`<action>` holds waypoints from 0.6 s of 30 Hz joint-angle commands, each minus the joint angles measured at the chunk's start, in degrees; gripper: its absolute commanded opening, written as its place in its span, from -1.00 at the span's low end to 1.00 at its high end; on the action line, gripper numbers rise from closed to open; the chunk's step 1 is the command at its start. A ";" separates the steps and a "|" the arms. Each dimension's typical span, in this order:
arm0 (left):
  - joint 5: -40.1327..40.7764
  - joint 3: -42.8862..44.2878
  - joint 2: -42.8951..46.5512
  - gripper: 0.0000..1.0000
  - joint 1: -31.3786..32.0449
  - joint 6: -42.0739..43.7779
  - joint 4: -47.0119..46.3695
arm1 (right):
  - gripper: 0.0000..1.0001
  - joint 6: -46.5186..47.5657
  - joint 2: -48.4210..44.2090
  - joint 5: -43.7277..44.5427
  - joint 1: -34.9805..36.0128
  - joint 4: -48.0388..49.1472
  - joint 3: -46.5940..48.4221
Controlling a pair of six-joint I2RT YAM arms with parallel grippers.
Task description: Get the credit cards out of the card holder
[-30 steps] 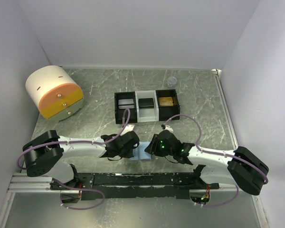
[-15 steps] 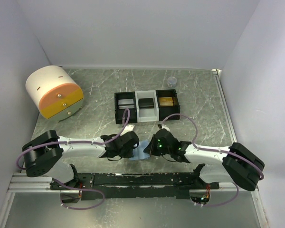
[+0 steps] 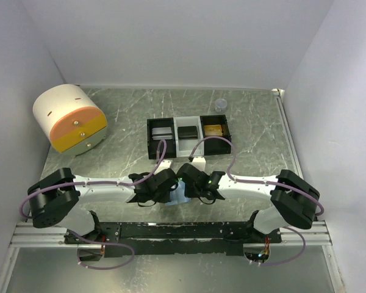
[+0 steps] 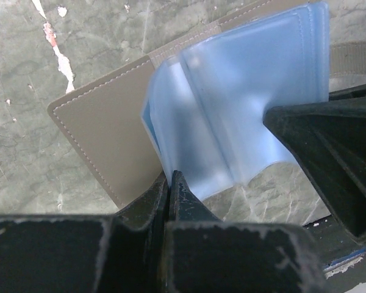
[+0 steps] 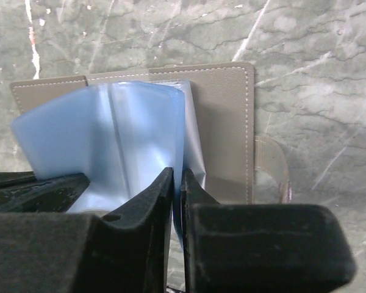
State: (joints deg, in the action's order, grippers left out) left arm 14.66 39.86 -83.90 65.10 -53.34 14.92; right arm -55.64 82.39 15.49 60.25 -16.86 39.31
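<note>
1. Grey card holder point(image 3: 180, 196), opened out flat on the counter point(image 3: 256, 122). It sits close to the front edge, bang in the middle between the two arms and well short of the black-and-white tray point(image 3: 149, 139) further back.
2. Going by the wrist views, its long side runs left to right, so one leaf points at each arm. Neither arm is really nearer. One comes in from each end and they meet over the spine.
3. The left fingers point(image 4: 182, 195) are pressed together. They pinch the near edge of a pale blue plastic sleeve point(image 4: 244, 104), right next to the grey leaf point(image 4: 104, 134) lying flat on the counter.
4. The right fingers point(image 5: 161, 195) are also closed down to a sliver, with the edge of a blue sleeve point(image 5: 110, 134) caught between them. The other grey leaf point(image 5: 222, 122) lies flat just beyond, with a strap tab point(image 5: 271, 165) sticking out past its outer edge.
5. So the holder is directly under and just ahead of both sets of fingers. The sleeves are fanned upward between them.
6. The sleeves are cloudy, so it's hard to tell whether a card is in the pinched ones.
7. Best guess is that the next move depends on that left-right line. One arm would pin its sleeve while the other works along the axis to get at a card. If both tug outward, the whole holder probably just slides or lifts.
</note>
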 commanded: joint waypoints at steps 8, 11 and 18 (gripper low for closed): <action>2.66 -0.75 4.20 -0.80 0.38 0.61 3.30 | -0.26 0.44 -5.72 3.75 -1.28 -0.17 -3.86; 2.70 -1.47 6.48 -0.54 0.38 1.36 2.65 | -0.22 1.98 -9.09 2.66 -3.45 0.46 -4.43; 6.54 -0.38 11.35 0.15 0.38 0.75 8.68 | -0.18 6.50 -17.59 -2.93 -8.55 5.48 -6.10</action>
State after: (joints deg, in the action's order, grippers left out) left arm 17.21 38.61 -75.07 65.10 -52.86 19.03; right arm -52.58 68.75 15.66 53.84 -15.68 34.65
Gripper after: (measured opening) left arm 0.530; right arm 0.406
